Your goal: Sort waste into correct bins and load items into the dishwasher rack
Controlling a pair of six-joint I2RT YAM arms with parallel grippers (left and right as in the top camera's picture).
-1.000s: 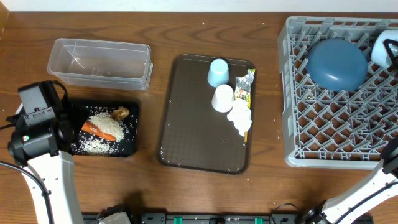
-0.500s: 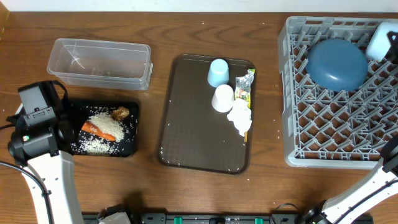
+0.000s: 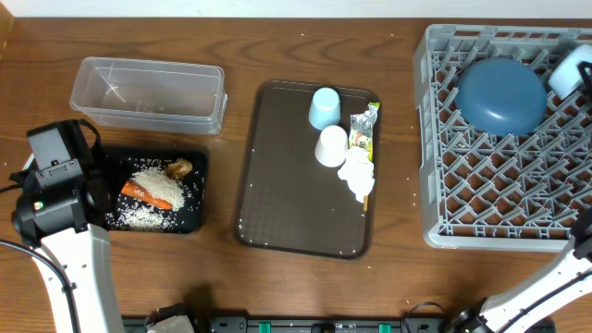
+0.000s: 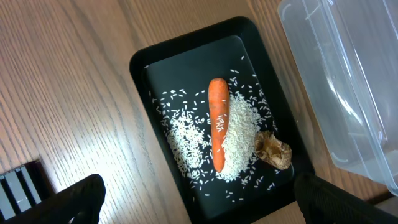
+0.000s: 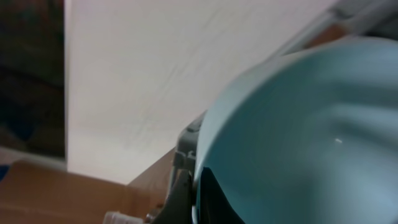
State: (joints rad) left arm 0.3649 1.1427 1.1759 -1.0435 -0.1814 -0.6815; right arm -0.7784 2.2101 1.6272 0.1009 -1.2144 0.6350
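I can't read any words, numbers or signs here. The silver-green foil wrapper (image 3: 365,128), just right of the middle in the overhead view, is the one thing that might have print on it. It is far too small to make out.

The pale thing at my right gripper is clipped by the overhead's right edge. The right wrist view is just a pale-blue blur. The chopsticks (image 3: 366,200) are mostly buried under the napkin (image 3: 355,172).
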